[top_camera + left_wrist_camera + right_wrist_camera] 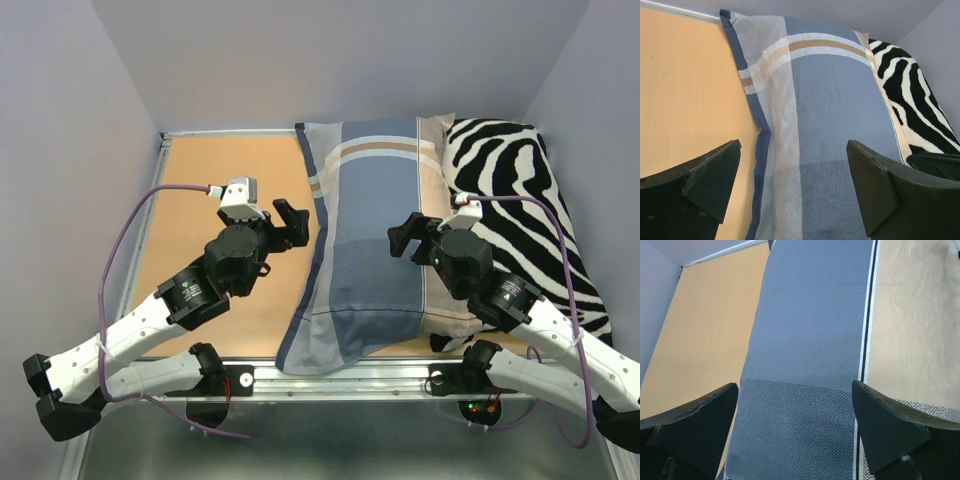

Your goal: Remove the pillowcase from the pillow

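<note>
The pillowcase (370,230), blue-grey with wide lighter blue, white and tan stripes, lies plump and filled down the middle of the tan wooden surface (200,190). It runs from the far rail to the near edge, where its end hangs a little over the metal rail. The pillow inside it is covered from view. Its right side lies against a black-and-white zebra-print cushion (525,190) that fills the right of the surface. The left hand (295,225) is at the pillowcase's left edge, about halfway along its length. Its fingers (710,175) are spread wide and hold nothing, and the left wrist view shows the dark blue border and bare surface between them. The right hand (403,238) is above the right part of the pillowcase, facing left. Its fingers (880,420) are likewise wide apart and hold nothing, framing a grey-blue stripe with a herringbone weave. Neither hand touches the cloth.
</note>
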